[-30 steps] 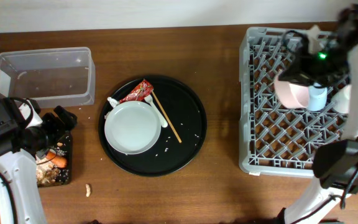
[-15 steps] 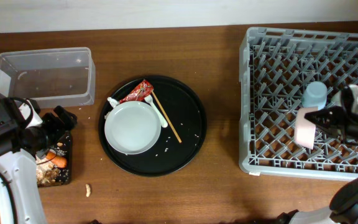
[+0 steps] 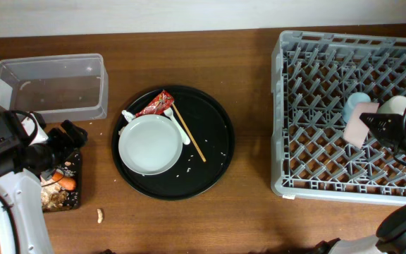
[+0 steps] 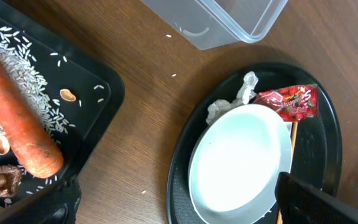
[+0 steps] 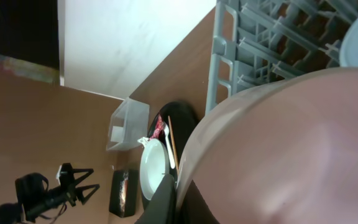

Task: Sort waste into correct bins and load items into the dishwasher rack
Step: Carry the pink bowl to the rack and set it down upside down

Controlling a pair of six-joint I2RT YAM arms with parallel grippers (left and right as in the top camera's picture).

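Observation:
My right gripper (image 3: 372, 123) is shut on the rim of the white-pink bowl (image 3: 357, 130), which is tilted on edge over the right side of the grey dishwasher rack (image 3: 309, 106). In the right wrist view the bowl (image 5: 291, 149) fills the lower right of the frame, and my gripper (image 5: 180, 199) pinches its rim. A light blue cup (image 3: 356, 104) and a white cup (image 3: 394, 106) stand in the rack beside it. My left gripper (image 3: 63, 141) hangs open over the shallow black tray (image 3: 78, 190), which holds the carrot (image 4: 17, 118) and rice (image 4: 17, 68). The white plate (image 3: 149, 144), red wrapper (image 3: 155, 104), tissue (image 4: 232, 102), fork (image 3: 180, 129) and chopsticks (image 3: 189, 134) lie on the round black tray (image 3: 217, 141).
The clear plastic box (image 3: 48, 88) stands at the back left, next to the black tray. A small scrap (image 3: 99, 214) lies on the wooden table near the front edge. A few rice grains are scattered on the round tray.
My right arm has carried the bowl from the rack's back down to its right middle and turned it on edge. The left arm has not moved.

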